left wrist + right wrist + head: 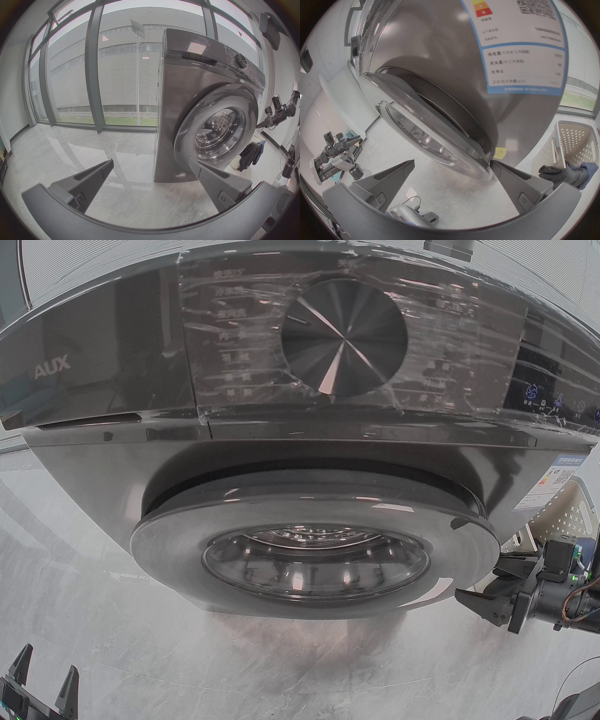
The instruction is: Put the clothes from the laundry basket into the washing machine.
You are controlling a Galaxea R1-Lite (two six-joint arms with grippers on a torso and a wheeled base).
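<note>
Directly ahead we see a dark grey front-loading washing machine (94, 477), standing on a pale, glossy, stone-patterned floor (187, 646). Its round door with a glass porthole (315, 552) looks shut against the front panel. The silver drum shows through the glass. Above the door sits a large round metallic control dial (344, 337).

Just beside the washing machine, on the robot's right, stands a cream perforated plastic laundry basket (576, 140). Dark clothes (565, 175) hang over its near rim, with a piece of blue fabric next to them.

We see the right gripper (487, 590) held close to the lower right edge of the door. Its two dark fingers are spread wide and grip nothing. In the right wrist view the door's rim lies between the fingers. We cannot tell whether either finger touches it.

We see the left gripper (49, 659) low on the robot's left, above bare floor and well apart from the washing machine. Its fingers are also spread wide and hold nothing.
</note>
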